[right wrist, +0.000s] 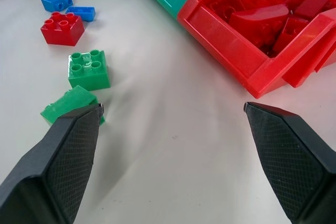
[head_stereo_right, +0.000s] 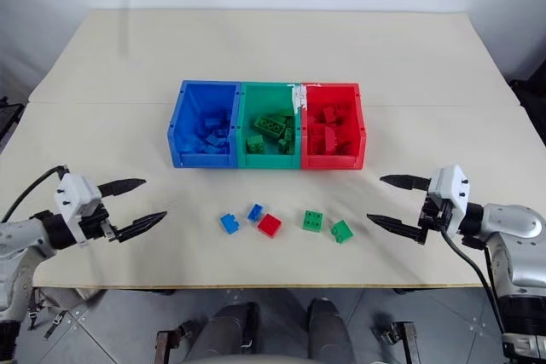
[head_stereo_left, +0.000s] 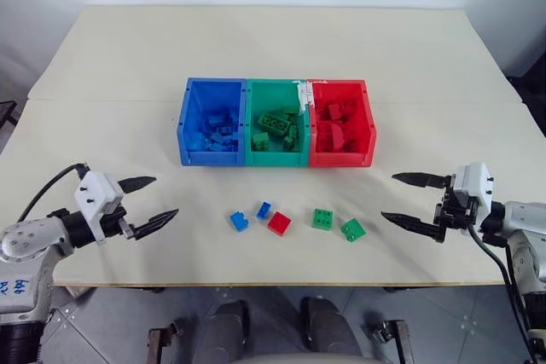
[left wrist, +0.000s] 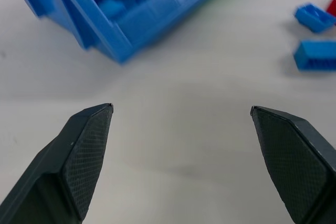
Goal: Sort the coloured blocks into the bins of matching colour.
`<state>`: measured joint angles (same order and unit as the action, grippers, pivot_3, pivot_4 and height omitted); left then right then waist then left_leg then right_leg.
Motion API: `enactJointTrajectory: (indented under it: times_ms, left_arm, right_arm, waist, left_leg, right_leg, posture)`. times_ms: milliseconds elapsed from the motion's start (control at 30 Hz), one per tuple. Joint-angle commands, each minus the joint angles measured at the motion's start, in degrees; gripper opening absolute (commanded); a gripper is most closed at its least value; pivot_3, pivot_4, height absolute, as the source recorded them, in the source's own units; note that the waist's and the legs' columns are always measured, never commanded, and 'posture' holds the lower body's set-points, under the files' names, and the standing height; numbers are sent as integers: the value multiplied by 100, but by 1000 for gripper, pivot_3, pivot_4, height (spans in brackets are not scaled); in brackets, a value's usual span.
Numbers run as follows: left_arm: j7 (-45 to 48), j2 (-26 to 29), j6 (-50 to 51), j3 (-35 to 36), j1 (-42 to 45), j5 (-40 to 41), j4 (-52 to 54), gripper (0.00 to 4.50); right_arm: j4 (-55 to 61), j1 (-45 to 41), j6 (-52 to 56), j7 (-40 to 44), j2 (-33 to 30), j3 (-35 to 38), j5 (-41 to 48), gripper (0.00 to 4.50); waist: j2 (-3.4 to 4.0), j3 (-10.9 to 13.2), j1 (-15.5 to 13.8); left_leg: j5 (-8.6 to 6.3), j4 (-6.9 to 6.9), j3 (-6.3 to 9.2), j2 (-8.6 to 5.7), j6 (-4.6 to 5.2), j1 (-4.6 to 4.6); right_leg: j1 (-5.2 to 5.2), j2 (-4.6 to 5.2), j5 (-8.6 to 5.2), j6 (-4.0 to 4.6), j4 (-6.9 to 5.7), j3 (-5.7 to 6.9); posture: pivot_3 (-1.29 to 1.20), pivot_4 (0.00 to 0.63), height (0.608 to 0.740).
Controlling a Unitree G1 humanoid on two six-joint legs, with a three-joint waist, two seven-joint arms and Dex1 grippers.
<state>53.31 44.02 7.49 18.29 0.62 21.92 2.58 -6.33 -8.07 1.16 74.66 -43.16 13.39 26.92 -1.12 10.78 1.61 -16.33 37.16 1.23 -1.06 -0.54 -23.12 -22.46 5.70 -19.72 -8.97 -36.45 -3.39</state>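
1. the left tool [head_stereo_left: 145, 204] hovers over the near left part of the tabletop [head_stereo_left: 273, 49], its two black fingers spread wide with nothing between them; it points inward toward the middle of the tabletop.
2. the right tool [head_stereo_left: 408, 199] hovers over the near right part of the tabletop, fingers likewise spread wide and empty, pointing inward toward the loose blocks.
3. between the two tools, near the front edge, five loose blocks lie in a rough row; from the robot's left: a blue block [head_stereo_left: 239, 221], a second blue block [head_stereo_left: 264, 210] just beside it and a little farther back, a red block [head_stereo_left: 279, 223] just beside that, then after a small gap a green block [head_stereo_left: 322, 219] and a second green block [head_stereo_left: 352, 229] close to it.
4. in the right wrist view the nearer green block [right wrist: 71, 104] lies tilted just beside one finger, apart from it; the other green block [right wrist: 88, 69] sits studs up.
5. beyond the blocks, at the middle of the tabletop, stand the three joined bins: the blue bin [head_stereo_left: 189, 121] on the robot's left, the green bin [head_stereo_left: 275, 91] in the middle, the red bin [head_stereo_left: 368, 121] on the right; each already holds a heap of blocks of its own colour.
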Motion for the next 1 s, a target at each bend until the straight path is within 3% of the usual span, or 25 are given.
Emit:
enactJointTrajectory:
  times_ms: [33,267,400,700,833,1000]
  left_arm:
    - [-2,99,104,-50,83,-63,-52,4458]
    - [419,11,-66,-293,221,97,112,4458]
    - [763,-63,-470,-722,286,-1,381,4458]
    - [1132,-323,-301,-1589,650,126,851,4458]
    - [1219,-260,-187,-1613,620,203,891,4458]
    - [1200,-151,-288,-1415,497,140,716,4458]
  right_arm:
    - [208,-9,-147,-7,46,78,127,4500]
    - [87,164,-183,12,-99,351,169,4500]
    - [108,813,-240,121,-352,885,252,4500]
    - [-293,2053,-809,431,-540,1726,146,4500]
    - [-249,2122,-828,536,-612,1468,38,4500]
    - [987,1722,270,345,-704,407,119,4500]
  waist:
    - [0,0,3]
    - [0,0,-9]
    - [0,0,-117]
    - [2,-1,-129]
    - [2,-2,-58]
    - [3,-2,22]
  left_leg:
    - [0,0,-1,0,0,1]
    - [1,3,-2,-1,1,2]
    - [2,3,0,-7,1,0]
    - [-2,4,-8,-5,9,7]
    - [-9,3,-15,1,23,19]
    - [-6,5,-14,10,22,33]
  right_leg:
    - [0,0,0,0,-2,-1]
    - [-1,1,0,0,-6,-1]
    - [1,7,0,0,-3,2]
    - [9,-2,0,0,-1,0]
    - [11,-8,0,0,-9,-3]
    - [18,-10,0,0,-19,-5]
  posture:
    - [0,150,740]
    - [0,150,740]
    - [0,150,740]
    - [0,150,740]
    - [0,150,740]
    - [0,150,740]
